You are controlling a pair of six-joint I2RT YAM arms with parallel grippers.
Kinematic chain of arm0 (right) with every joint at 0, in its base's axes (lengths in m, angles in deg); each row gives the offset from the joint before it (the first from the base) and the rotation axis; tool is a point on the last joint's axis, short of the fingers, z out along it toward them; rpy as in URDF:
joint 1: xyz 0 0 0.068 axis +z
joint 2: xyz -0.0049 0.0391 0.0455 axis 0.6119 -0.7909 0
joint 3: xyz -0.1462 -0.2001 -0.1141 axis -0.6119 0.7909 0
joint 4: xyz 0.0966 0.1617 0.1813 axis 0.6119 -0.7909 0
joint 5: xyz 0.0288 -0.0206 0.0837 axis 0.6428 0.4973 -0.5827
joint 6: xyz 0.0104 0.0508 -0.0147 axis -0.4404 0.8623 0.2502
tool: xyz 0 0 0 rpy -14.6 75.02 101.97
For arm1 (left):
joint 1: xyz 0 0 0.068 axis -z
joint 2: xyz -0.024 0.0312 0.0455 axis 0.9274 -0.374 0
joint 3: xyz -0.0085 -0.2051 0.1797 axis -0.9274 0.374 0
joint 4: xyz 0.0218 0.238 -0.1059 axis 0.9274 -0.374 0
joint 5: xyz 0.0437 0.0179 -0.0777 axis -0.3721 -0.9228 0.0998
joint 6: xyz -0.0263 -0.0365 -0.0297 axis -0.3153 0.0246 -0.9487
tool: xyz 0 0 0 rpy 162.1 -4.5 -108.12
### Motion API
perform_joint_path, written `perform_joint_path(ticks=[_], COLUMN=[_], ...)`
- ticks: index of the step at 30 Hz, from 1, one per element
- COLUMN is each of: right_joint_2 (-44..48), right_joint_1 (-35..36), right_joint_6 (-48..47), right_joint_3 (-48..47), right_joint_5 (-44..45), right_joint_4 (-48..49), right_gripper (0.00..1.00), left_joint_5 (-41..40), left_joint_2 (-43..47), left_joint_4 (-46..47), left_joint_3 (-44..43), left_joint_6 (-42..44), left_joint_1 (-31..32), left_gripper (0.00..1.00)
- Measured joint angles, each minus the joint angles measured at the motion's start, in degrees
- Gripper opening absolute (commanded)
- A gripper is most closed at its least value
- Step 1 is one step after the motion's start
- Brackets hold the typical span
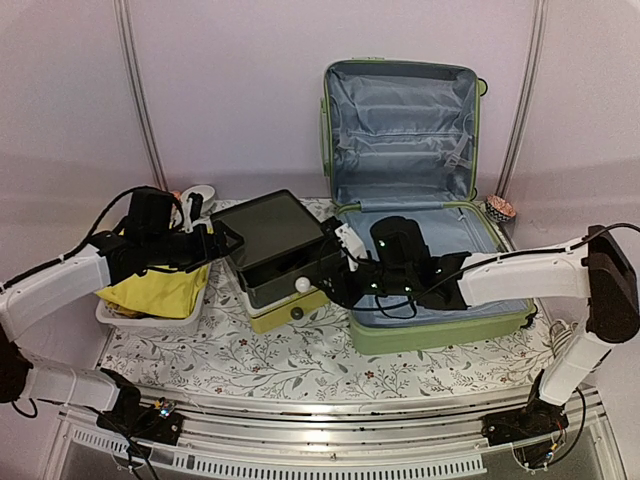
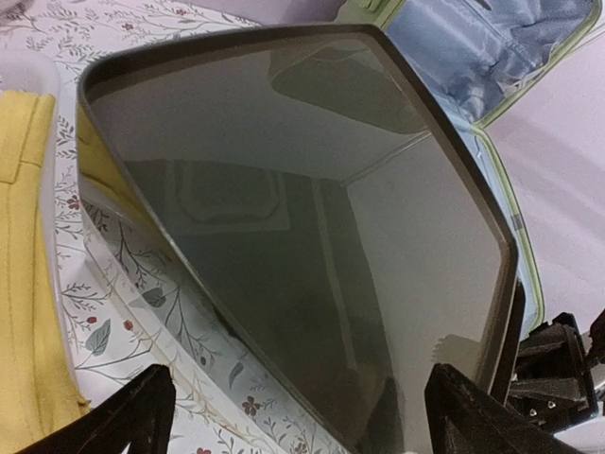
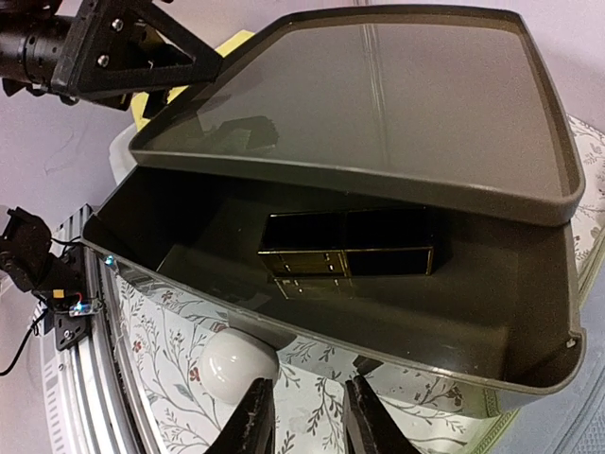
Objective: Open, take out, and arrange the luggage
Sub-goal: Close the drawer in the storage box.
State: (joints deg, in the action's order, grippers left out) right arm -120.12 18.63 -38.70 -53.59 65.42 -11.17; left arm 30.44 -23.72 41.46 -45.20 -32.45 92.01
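Note:
The light-green luggage [image 1: 440, 325] lies open at the back right. Its lid [image 1: 400, 120] stands against the wall and shows pale blue lining; a corner also shows in the left wrist view [image 2: 473, 47]. My right arm reaches across its base. My right gripper [image 1: 330, 278] [image 3: 309, 416] is narrowly open and empty, just right of the white knob [image 3: 236, 364] of the drawer box. My left gripper [image 1: 222, 245] [image 2: 298, 426] is wide open at the left edge of the box's dark lid [image 2: 302, 208].
The white-and-yellow drawer box [image 1: 285, 300] stands left of the luggage. Its dark top drawer is pulled out and holds a small black-and-gold case [image 3: 345, 241]. A white plastic bin [image 1: 140, 318] with yellow cloth [image 1: 160, 290] sits at left. A small patterned bowl [image 1: 499, 208] stands by the wall.

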Motion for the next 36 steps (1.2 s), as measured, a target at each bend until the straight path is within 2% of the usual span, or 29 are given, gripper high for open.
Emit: perform_joint_path(ticks=[15,25,31,36], right_joint_2=[-9.64,-14.51,-14.53,-14.16], right_joint_1=[-0.59,-1.57,-1.66,-1.79], right_joint_6=[-1.88,-2.32,-2.71,-3.37], right_joint_3=[-10.43,-18.14,-18.29,-18.27], right_joint_5=[4.85,4.57,4.57,4.17], right_joint_4=[0.48,-3.82,-4.61,-5.75], right_gripper=[0.25,0.29,0.34,0.48], left_joint_5=[0.76,1.07,0.98,0.92], left_joint_2=[-2.29,-2.25,-0.94,0.59], left_joint_4=[1.53,1.42,1.16,0.26], left_joint_3=[0.13,0.17,0.2,0.2], left_joint_6=[0.09,0.26,0.68,1.31], left_joint_1=[0.0,0.0,0.0,0.0], left_gripper=[0.95,0.95,0.95,0.95])
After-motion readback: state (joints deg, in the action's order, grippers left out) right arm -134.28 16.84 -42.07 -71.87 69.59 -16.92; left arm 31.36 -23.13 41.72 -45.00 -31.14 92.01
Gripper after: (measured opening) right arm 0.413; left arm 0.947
